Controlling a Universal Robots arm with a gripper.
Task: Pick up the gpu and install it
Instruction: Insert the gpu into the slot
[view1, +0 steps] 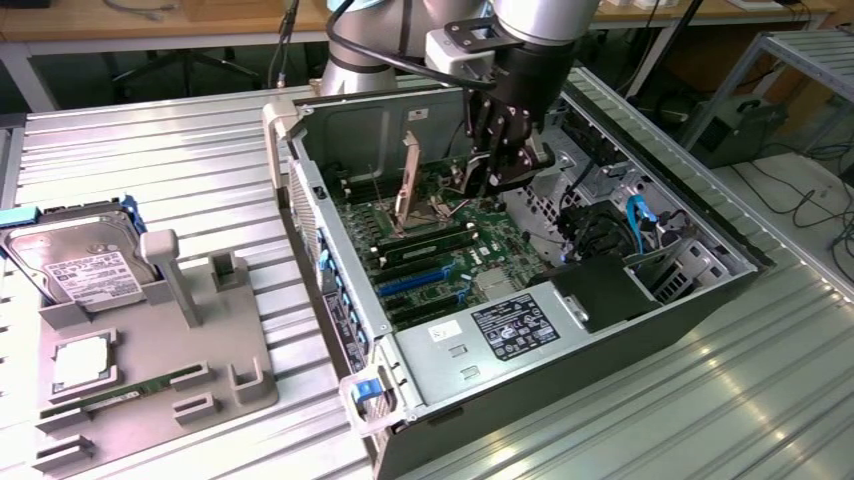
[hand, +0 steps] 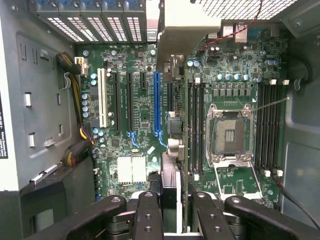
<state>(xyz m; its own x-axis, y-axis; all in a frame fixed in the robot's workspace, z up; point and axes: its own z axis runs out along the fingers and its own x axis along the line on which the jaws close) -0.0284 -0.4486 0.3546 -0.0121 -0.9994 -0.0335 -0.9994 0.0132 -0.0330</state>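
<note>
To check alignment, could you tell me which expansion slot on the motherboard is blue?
The long slot nearest the held gpu; the others are white or black.

Setting was a robotics lab or workshop. An opened computer case (view1: 534, 300) lay on a ribbed metal table (view1: 174, 160); wooden benches (view1: 160, 20), loose cables (view1: 814, 200) and a grey parts tray (view1: 147, 390) surrounded it.

Ribbed metal table (view1: 174, 170) spans the exterior view. Open computer case (view1: 694, 300) lies on it, centre to right. Grey holder tray (view1: 147, 380) rests on it at lower left, just beside the case.
</note>
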